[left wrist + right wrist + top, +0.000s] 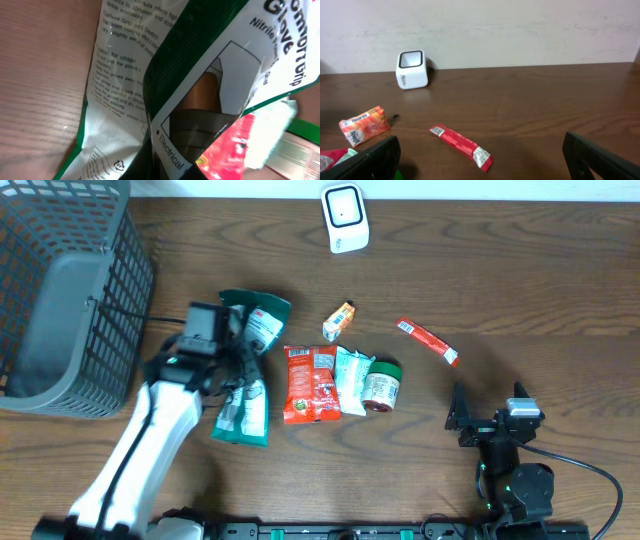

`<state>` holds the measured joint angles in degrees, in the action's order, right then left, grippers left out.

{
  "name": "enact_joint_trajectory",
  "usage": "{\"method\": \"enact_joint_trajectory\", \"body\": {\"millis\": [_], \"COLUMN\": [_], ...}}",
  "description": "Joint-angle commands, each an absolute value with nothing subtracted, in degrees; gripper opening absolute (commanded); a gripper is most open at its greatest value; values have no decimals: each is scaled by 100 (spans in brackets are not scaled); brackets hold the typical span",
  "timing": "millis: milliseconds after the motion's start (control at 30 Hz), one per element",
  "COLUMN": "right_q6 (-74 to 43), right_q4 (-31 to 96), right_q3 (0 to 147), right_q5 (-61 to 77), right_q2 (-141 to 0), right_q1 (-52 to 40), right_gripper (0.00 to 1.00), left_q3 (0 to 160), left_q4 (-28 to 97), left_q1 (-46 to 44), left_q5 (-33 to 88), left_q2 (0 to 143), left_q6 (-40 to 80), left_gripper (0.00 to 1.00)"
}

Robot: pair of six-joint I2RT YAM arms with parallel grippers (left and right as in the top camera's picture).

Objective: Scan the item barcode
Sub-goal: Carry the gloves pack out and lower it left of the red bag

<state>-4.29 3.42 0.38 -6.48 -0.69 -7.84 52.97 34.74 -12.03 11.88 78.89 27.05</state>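
The left arm is reaching from the lower left of the overhead frame toward the centre, its wrist bending down over the items. The left gripper point(232, 345) is clenching a green glove packet point(257, 315), which is filling the wrist view point(200, 75) and hiding the fingers. The packet's lower half, showing white usage text, is hanging down just below the fingers. The barcode scanner point(345, 218) is standing at the top centre, well apart from the held packet. The right arm is sitting folded at the lower right, its gripper point(490, 408) spreading wide around nothing, facing the red stick packet point(461, 146).
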Motion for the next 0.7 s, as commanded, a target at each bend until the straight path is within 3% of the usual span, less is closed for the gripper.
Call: {"method": "enact_joint_trajectory", "body": {"millis": [0,167,233,367,433,667], "right_q6": [-408,-405,-405,-405,-405,-405], "right_q4": [360,360,360,360,360,360], "right_q3": [32,32,32,32,32,32], "right_q5": [-701,-703,-701,-701,-701,-701], "right_q2": [-45,-45,-45,-45,-45,-45], "right_q1": [-716,-716,-716,-716,-716,-716], "right_gripper": [99,99,99,99,99,99], "left_q3": [5288,5288,5288,5321,5389,5924], "left_q4": [3107,2696,2613,2421,2462,2976], "left_q1": [-1341,-1347,-1347,-1347,-1347,-1214], "left_q5": [956,956,956,985,1050,1149], "left_q2": [8409,8986,9070,9076,9056,8468], "left_q6": [2827,2864,2864,2860,2858,2812], "left_gripper": [8,8,16,63,77,84]}}
